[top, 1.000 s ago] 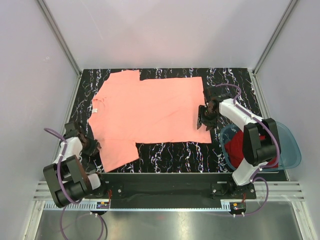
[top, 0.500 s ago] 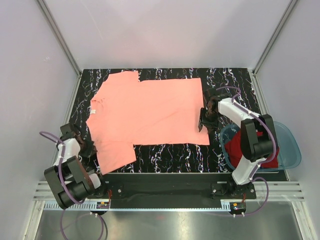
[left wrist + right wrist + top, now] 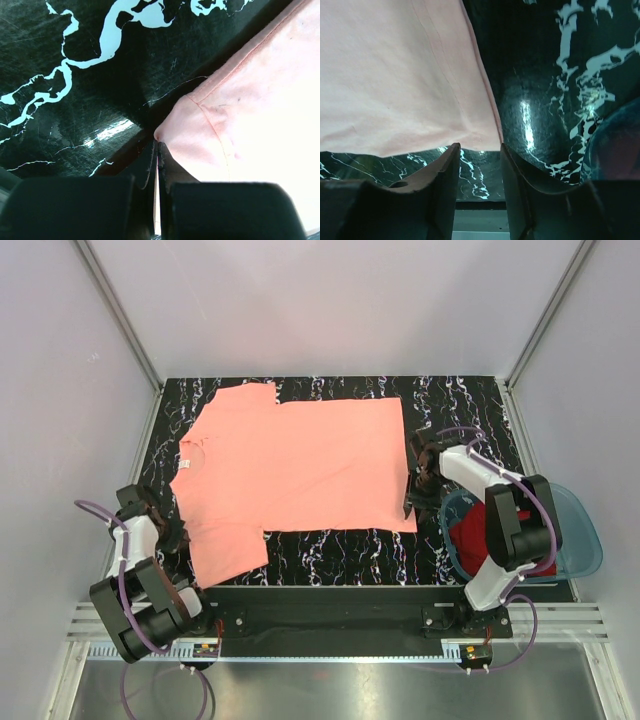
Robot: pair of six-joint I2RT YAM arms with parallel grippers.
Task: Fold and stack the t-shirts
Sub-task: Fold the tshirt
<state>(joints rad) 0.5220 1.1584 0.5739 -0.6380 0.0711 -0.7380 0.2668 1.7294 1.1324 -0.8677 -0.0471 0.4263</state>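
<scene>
The salmon-pink t-shirt [image 3: 290, 465] lies spread flat on the black marbled table [image 3: 340, 545], its neck and small white label [image 3: 185, 462] to the left. My left gripper [image 3: 170, 535] is at the near left sleeve. In the left wrist view it [image 3: 156, 145] is shut on the sleeve's corner of the pink shirt [image 3: 260, 100], with a thin strip of cloth between the jaws. My right gripper [image 3: 412, 498] is open at the near right hem corner. In the right wrist view its jaws [image 3: 480, 150] stand just short of the corner of the pink cloth [image 3: 395, 75]. The dark red t-shirt [image 3: 478, 530] lies bunched in the basin.
The translucent blue plastic basin [image 3: 585, 540] sits at the table's right near corner, close beside my right arm; its edge shows in the right wrist view [image 3: 620, 140]. White walls enclose the table on three sides. Bare tabletop lies along the near edge in front of the shirt.
The pink shirt has slid a little to the left and toward the near edge, pulled by my left gripper. My right gripper has moved nearer along the hem toward its near corner.
</scene>
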